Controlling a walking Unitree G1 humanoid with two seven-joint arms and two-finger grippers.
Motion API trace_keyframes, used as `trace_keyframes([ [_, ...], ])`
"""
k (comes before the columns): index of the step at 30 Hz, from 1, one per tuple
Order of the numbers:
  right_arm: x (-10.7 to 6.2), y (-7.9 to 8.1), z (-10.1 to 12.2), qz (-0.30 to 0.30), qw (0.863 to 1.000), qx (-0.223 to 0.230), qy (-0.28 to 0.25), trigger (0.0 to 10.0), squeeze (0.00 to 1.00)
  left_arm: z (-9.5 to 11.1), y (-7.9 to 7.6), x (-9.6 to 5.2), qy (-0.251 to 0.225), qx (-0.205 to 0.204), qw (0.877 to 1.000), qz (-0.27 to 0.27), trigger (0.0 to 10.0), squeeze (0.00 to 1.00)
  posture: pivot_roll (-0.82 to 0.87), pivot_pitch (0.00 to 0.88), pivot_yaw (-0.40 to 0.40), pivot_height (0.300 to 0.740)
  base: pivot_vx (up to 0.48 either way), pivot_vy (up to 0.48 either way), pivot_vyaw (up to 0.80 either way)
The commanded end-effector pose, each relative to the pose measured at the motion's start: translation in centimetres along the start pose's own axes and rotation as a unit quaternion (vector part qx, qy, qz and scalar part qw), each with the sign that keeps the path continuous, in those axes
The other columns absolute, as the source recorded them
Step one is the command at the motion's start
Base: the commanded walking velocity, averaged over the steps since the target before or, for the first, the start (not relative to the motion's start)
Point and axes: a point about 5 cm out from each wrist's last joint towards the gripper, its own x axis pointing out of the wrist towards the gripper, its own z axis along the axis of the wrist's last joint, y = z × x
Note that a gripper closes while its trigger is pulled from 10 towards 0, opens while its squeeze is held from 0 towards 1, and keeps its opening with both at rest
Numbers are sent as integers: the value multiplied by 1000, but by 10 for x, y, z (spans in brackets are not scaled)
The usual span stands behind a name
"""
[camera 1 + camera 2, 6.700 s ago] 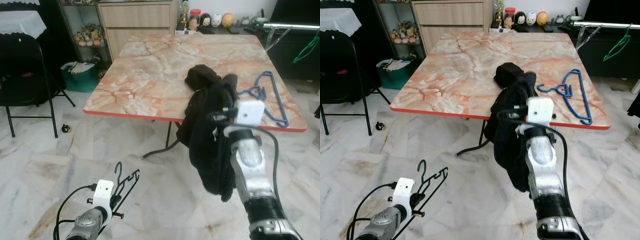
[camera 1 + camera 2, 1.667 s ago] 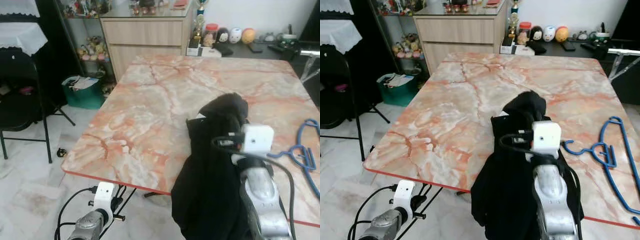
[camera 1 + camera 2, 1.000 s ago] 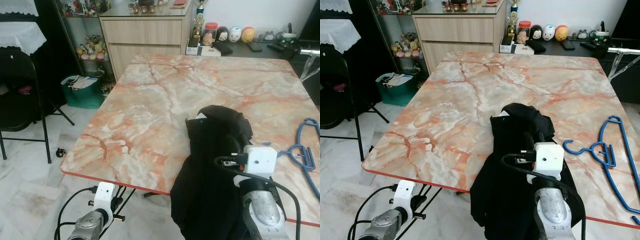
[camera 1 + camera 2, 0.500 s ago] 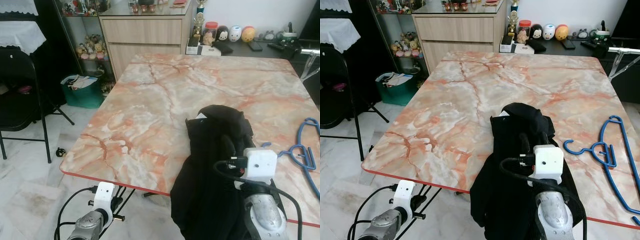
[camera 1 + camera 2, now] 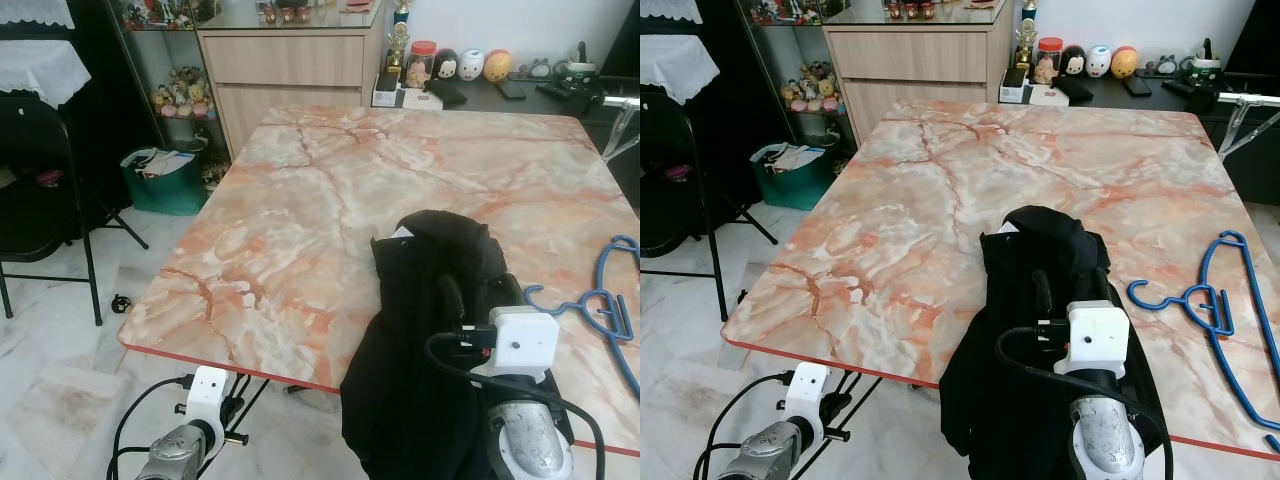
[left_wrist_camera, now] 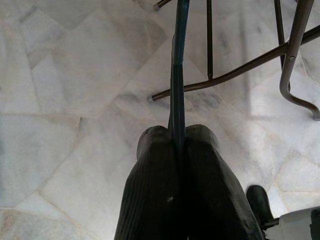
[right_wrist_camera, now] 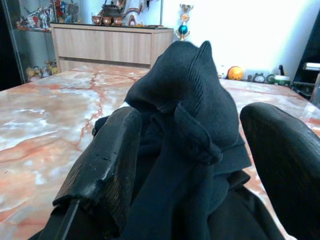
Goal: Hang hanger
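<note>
While the left gripper (image 6: pixel 176 145) hangs low beside the near left corner of the marble surface (image 5: pixel 300 210), its fingers (image 6: pixel 150 190) are pressed together on the thin dark bar of a black hanger (image 6: pixel 178 75), which runs out from between them over the pale tiled floor (image 6: pixel 60 100). From the head, only a short stretch of that hanger's wire shows, under the red edge of the surface, next to the white wrist camera.

The right gripper (image 7: pixel 200 145) is at the near edge of the surface, its fingers (image 7: pixel 107 160) spread wide to either side of a black garment (image 5: pixel 1040 260). The cloth bunches up between them, though I cannot tell whether either finger touches it. The garment lies heaped on the surface with its lower part spilling over the near edge and hanging toward the floor; a small white label shows at its left fold.

A blue hanger (image 5: pixel 1220 300) lies flat on the surface to the right of the garment, apart from it. Beyond the far edge stand a wooden cabinet (image 5: pixel 290 70) and a row of small round figures (image 5: pixel 468 66). A black folding chair (image 5: pixel 40 190) stands on the floor to the left, with a green bin (image 5: pixel 165 180) behind it.
</note>
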Motion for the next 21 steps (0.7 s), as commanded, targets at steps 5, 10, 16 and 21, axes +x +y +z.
trace_keyframes([
  [5, 6, -7, 4, -9, 1000, -11, -14, 10000, 0, -1, 5, -2, 0, 3, 1000, 7, 10000, 0, -24, 0, 52, 740, 0, 0, 0],
  [10, 9, -11, 6, -14, 1000, -16, -18, 10000, 0, -3, 3, -2, 2, 0, 1000, 5, 10000, 0, -25, 0, 47, 740, 0, 0, 0],
  [16, 10, -6, 6, -7, 1000, -13, -19, 10000, 0, -3, 2, -2, -1, -3, 1000, 1, 10000, 0, -25, 0, 45, 740, -80, 0, 0],
  [21, 12, -6, 7, -5, 1000, -16, -21, 10000, 0, -1, 1, -1, -3, -2, 1000, -1, 10000, 0, -26, 0, 45, 740, 0, 0, 0],
])
